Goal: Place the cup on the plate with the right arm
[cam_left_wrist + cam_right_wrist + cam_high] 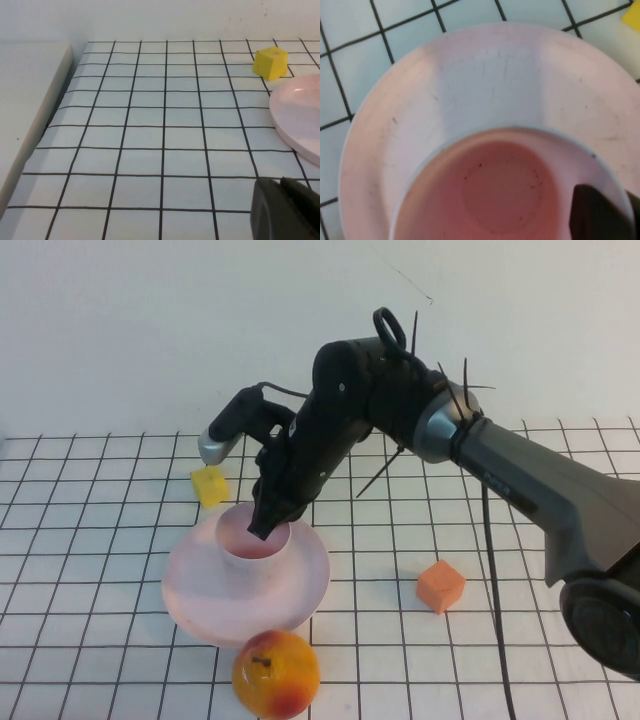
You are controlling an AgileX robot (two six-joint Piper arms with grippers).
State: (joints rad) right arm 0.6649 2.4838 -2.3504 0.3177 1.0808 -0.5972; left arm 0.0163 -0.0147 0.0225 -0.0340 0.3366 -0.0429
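Note:
The pale pink cup (250,540) stands upright in the middle of the round pale pink plate (290,590). My right gripper (266,527) comes down on the cup's far rim, one finger inside the cup and one outside, shut on the rim. In the right wrist view the cup (495,190) fills the lower part, with the plate (485,85) beneath it and the right gripper (620,205) astride the rim. My left gripper (281,182) is shut and empty, raised over the table well away from the plate; it is out of the high view.
A yellow-red apple (276,674) lies just in front of the plate. A yellow cube (210,485) sits behind the plate's left side. An orange cube (440,586) lies to the plate's right. A raised white ledge (25,100) borders the gridded table.

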